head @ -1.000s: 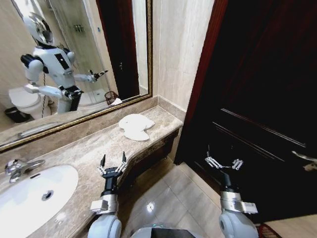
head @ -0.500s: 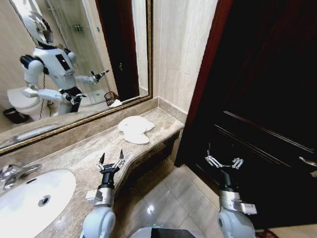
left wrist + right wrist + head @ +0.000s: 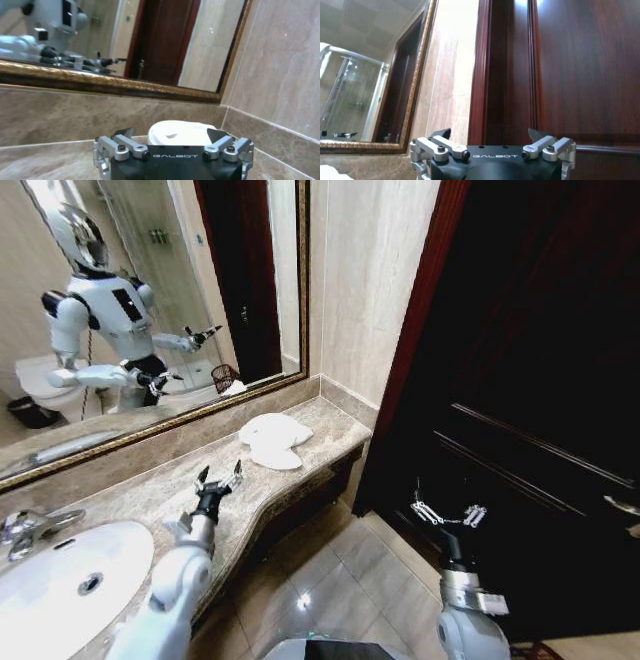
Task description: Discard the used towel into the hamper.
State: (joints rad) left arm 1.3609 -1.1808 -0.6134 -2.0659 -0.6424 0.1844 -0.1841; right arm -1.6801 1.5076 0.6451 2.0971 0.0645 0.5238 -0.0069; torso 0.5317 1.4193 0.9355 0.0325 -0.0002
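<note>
A white towel [image 3: 272, 439] is seen lying in a loose crumpled heap on the beige marble counter [image 3: 150, 492], near the corner where the gold-framed mirror [image 3: 150, 300] meets the tiled wall. The left gripper [image 3: 218, 478] is held just above the counter, between the white sink basin [image 3: 60, 570] and the towel, with its fingers spread wide and aimed toward the cloth; a gap of bare marble is left between them. From the left wrist view the towel [image 3: 177, 134] is framed directly ahead between the open fingers of the left gripper [image 3: 172, 144]. The right gripper [image 3: 448, 512] is parked low in front of the dark wooden door [image 3: 520, 380], well apart from the counter, its fingers likewise spread and nothing held.

The hamper itself is only partly made out, its red-brown rim showing at the bottom right edge of the head view; a small dark basket reflection [image 3: 225, 376] is also caught in the mirror, and it is judged to stand on the floor beside the right arm.

The towel is judged to be light, soft and limp, with no fragility. It is expected to sag and trail once lifted, so a raised fold or ridge near the middle of the heap is best pinched, rather than a thin edge from which it could slip or drag along the marble.
</note>
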